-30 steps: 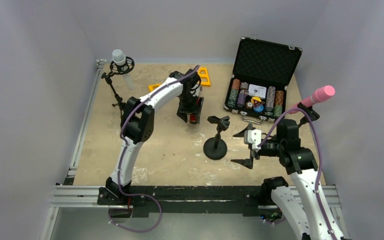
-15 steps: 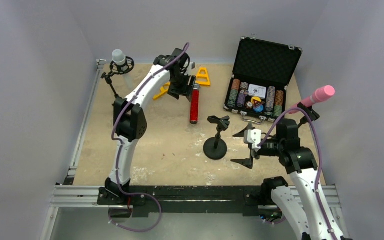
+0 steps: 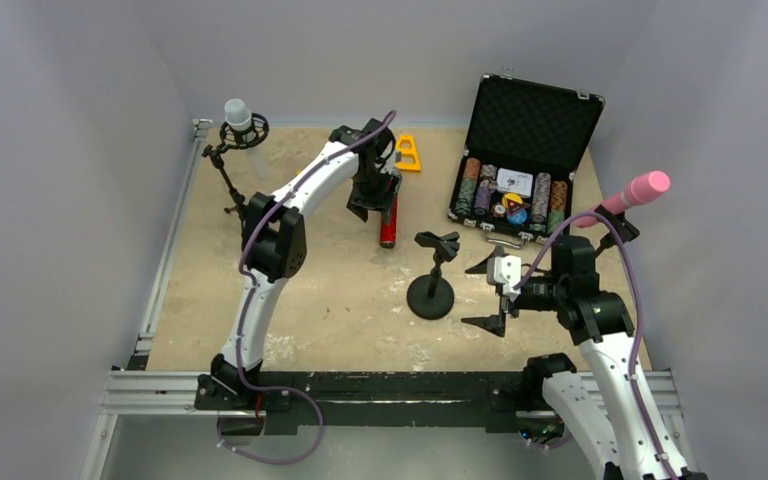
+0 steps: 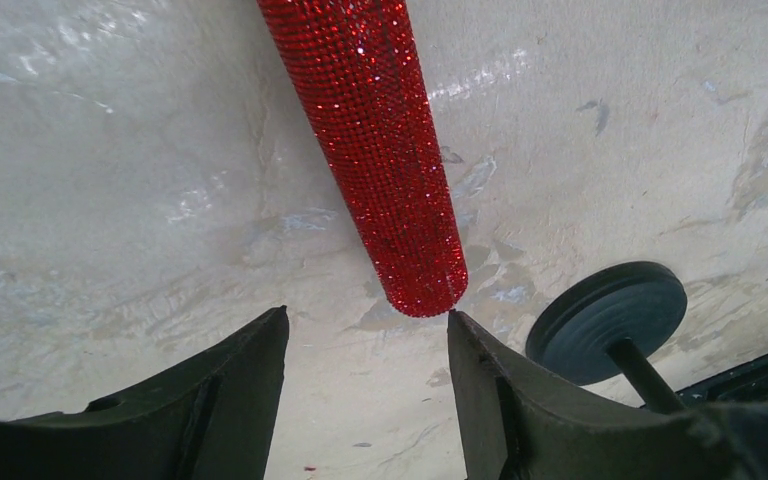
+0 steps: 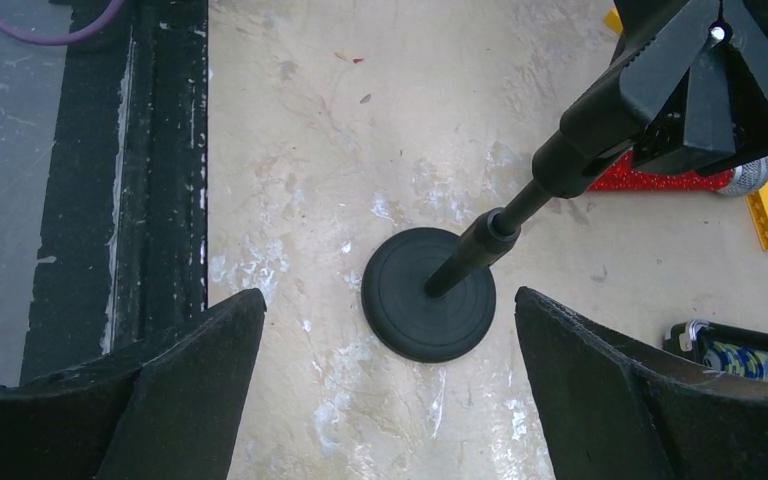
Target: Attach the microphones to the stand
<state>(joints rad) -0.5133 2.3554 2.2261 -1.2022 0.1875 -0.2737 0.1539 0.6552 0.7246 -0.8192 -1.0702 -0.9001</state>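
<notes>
Since half a second ago the left arm (image 3: 310, 185) has swung back from the far edge and lowered the left claw (image 4: 367, 318) over the red mic (image 4: 380, 150), which has not shifted; the right claw (image 5: 390, 298) has not moved. Judged from this, a fresh approach to the last loose mic is under way: the pink mic (image 3: 640, 188) already sits raised at the right edge, and the white mic (image 3: 238, 115) stands in a ring mount at far left. Table (image 3: 340, 300): beige, scuffed, mottled with pale patches. Case (image 3: 535, 115): black, lid upright and foam-lined, holding rows of striped chips (image 3: 480, 185). Stand (image 5: 430, 310): matte black, a disc base with concentric ridges, a thin jointed rod and an empty clip (image 3: 437, 240) on top, near mid-table. Red mic: a slightly tapering cylinder studded all over with glitter, silver mesh head (image 5: 750, 175), lying flat beyond the stand with its rounded butt toward the near side. Left claw: dark, smooth, wedge-shaped fingers about half apart and holding nothing; the butt lies just ahead of their tips, not yet between them. Right claw: spread to its widest, empty, facing the stand base.
</notes>
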